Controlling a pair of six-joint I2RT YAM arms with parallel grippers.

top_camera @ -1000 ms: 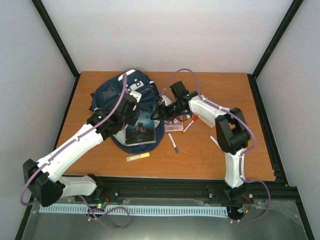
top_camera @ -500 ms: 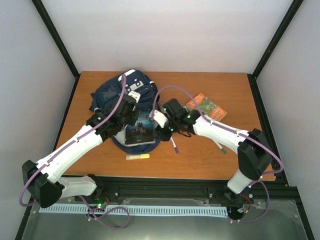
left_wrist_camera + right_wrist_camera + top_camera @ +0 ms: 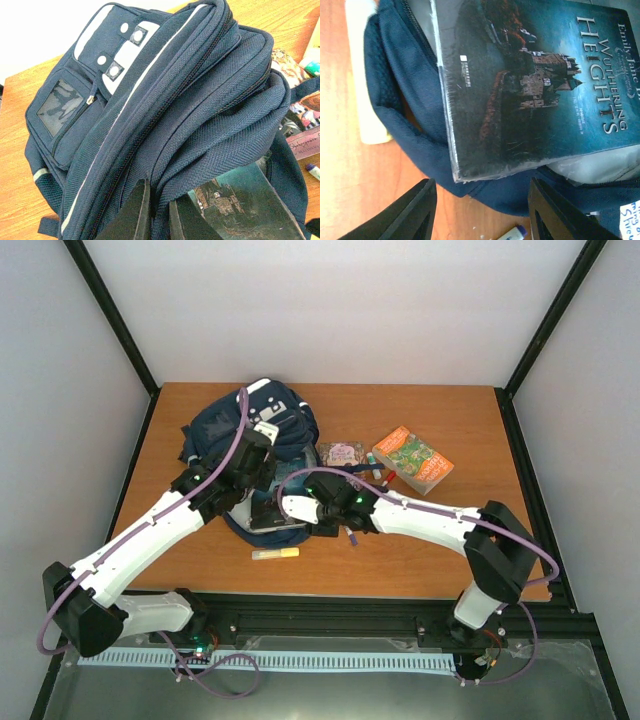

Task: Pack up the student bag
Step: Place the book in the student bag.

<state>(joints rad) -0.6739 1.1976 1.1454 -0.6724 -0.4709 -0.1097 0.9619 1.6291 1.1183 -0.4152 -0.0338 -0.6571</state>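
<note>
The navy student bag (image 3: 235, 430) lies at the table's left middle with its mouth toward me. My left gripper (image 3: 258, 458) is shut on a fold of the bag's upper flap (image 3: 165, 165), holding the mouth up; its fingers (image 3: 134, 212) pinch the fabric. A dark teal book, "Wuthering Heights" (image 3: 530, 85), lies partly inside the bag's mouth (image 3: 240, 197). My right gripper (image 3: 292, 508) is open and empty (image 3: 482, 215), its jaws spread wide just in front of the book's near corner, over the bag's lower rim (image 3: 415, 125).
An orange book (image 3: 412, 458) and a small pink book (image 3: 342, 453) lie right of the bag. A yellow highlighter (image 3: 275, 554) lies in front of the bag, a purple-capped pen (image 3: 350, 534) beside my right gripper. Black frame rails edge the table.
My right arm has moved toward me to the front of the bag, uncovering the pink book. The left gripper has kept its hold on the flap.
</note>
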